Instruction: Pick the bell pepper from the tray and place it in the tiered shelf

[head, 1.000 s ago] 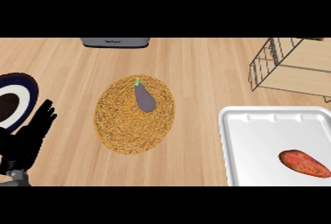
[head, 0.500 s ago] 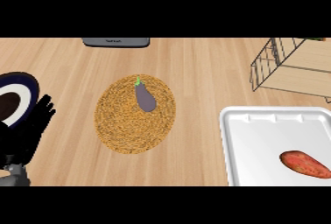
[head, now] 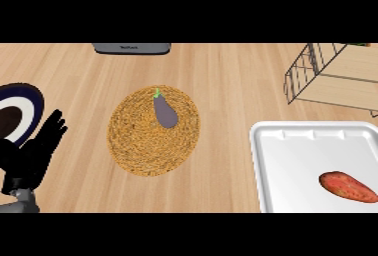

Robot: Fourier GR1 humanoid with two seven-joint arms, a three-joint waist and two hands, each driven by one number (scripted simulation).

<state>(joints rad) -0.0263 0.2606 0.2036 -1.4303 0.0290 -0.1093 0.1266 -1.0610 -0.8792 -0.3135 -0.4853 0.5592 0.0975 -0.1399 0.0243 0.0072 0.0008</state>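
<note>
Bell pepper is what the task calls for, yet the only thing lying on the white tray [head: 295, 170] is a reddish-orange, oblong vegetable [head: 348, 186] that looks more like a sweet potato, low in the tray's right part, near the picture's edge. I'd judge it stiff, fairly solid, smooth-skinned and not fragile; a hold across its thicker middle, fingers one side and thumb the other, seems the safest place, since its tapered ends might slip out.

Up and to the right of the tray stands the wire tiered shelf [head: 336, 75] with its pale wooden boards, only partly in view. Left of the tray a round woven mat [head: 151, 145] carries a small purple eggplant [head: 166, 112] near its upper edge. Further left a dark-and-white plate [head: 18, 107] shows at the border. The left hand [head: 37, 152] rests beside it, fingers straight and relaxed, holding nothing. The right hand is nowhere in view. A grey appliance [head: 131, 48] sits at the far edge.
</note>
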